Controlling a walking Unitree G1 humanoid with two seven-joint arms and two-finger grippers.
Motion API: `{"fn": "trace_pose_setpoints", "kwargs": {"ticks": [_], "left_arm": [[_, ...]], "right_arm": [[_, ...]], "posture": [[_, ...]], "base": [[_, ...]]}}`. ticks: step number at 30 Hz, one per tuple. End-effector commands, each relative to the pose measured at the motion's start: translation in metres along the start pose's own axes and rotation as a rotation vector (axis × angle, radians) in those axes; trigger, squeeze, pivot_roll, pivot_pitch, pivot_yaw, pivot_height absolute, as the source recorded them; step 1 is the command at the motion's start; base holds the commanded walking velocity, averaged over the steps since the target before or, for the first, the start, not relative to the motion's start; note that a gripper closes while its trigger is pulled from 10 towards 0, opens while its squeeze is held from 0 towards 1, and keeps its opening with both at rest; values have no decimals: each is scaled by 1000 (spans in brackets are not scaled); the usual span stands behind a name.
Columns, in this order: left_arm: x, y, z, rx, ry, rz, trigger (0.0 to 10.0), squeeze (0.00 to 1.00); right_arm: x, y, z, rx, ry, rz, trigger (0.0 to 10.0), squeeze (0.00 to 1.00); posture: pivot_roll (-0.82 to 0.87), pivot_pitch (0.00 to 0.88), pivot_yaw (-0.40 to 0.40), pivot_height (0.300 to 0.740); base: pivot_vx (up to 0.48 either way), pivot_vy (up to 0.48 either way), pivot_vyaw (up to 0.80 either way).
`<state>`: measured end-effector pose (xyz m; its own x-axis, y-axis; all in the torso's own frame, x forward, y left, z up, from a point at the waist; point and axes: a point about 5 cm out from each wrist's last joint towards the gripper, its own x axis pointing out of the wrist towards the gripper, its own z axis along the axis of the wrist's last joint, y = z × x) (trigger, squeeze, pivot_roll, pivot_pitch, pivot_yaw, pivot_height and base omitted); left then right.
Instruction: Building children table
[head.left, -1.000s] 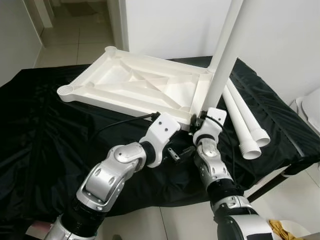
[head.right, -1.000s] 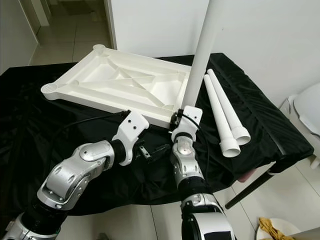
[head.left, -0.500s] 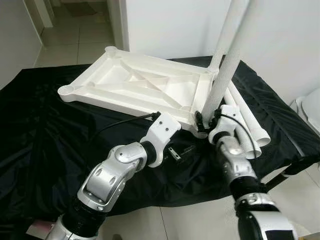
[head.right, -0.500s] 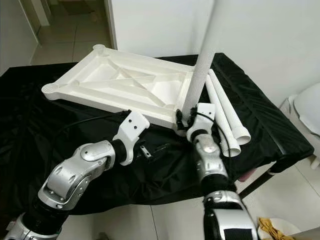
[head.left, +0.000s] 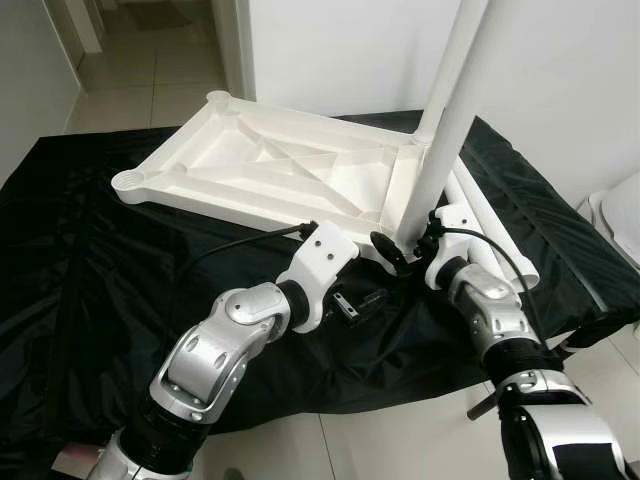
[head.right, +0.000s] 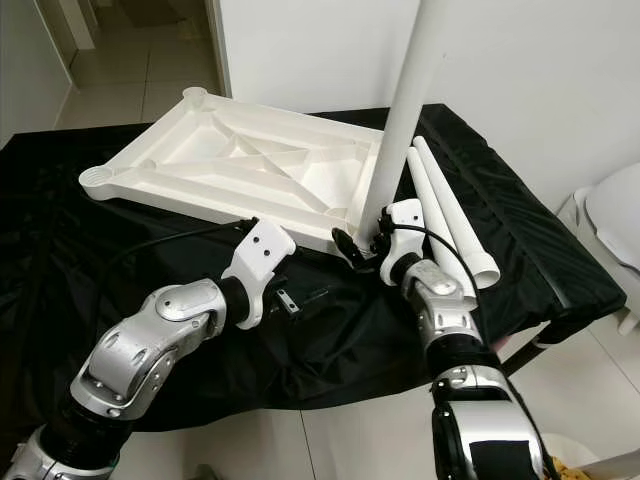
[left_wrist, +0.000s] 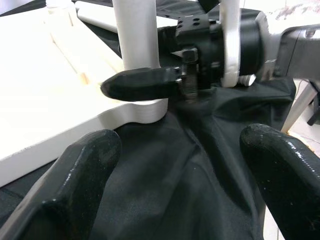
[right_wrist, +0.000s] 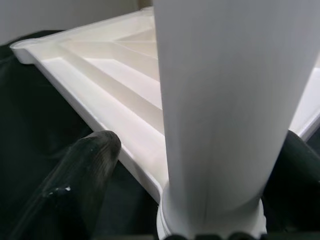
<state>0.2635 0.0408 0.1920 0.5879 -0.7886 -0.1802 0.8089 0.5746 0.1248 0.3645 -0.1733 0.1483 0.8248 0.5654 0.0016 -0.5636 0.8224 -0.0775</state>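
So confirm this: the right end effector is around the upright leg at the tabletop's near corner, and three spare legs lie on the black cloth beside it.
Not quite. The right end effector is around the upright leg at the tabletop's near corner, but two spare legs lie on the black cloth, not three, as the right eye view shows.

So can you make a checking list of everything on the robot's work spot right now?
Surface: black cloth covering the table.
Job's things: white tabletop lying upside down; two legs standing upright in its near right and far right corner sockets; two spare legs lying beside it on the right.
Clutter: nothing seen.
Grippers: right gripper at the base of the near upright leg, fingers open on either side of it; left gripper open, low over the cloth just in front of the tabletop.
Cables: black cable running along the left arm.
Surroundings: white wall, tiled floor.
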Motion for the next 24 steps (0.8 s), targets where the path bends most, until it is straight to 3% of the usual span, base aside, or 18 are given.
{"fn": "trace_pose_setpoints", "kwargs": {"ticks": [1, 10, 11, 12, 24], "left_arm": [[-1, 2, 1, -3, 4, 13, 10000, 0], [-2, 3, 2, 2, 2, 13, 10000, 0], [-2, 3, 2, 3, 1, 13, 10000, 0], [-1, 3, 3, 3, 0, 12, 10000, 0], [0, 5, 3, 8, 0, 16, 10000, 0]], "right_arm": [[4, 2, 6, -32, -6, 71, 10000, 0], [3, -8, 9, -64, 17, 64, 9765, 0], [1, -11, 9, -68, 29, 73, 2078, 0], [-1, -12, 6, -75, 57, 98, 78, 0], [-11, -15, -7, -81, 153, 186, 0, 0]], "posture": [[-33, 49, 1, 740], [-41, 53, 6, 740], [-42, 55, 6, 740], [-41, 55, 6, 740], [-47, 39, 0, 740]], "base": [[0, 0, 0], [0, 0, 0], [0, 0, 0], [0, 0, 0], [0, 0, 0]]}}
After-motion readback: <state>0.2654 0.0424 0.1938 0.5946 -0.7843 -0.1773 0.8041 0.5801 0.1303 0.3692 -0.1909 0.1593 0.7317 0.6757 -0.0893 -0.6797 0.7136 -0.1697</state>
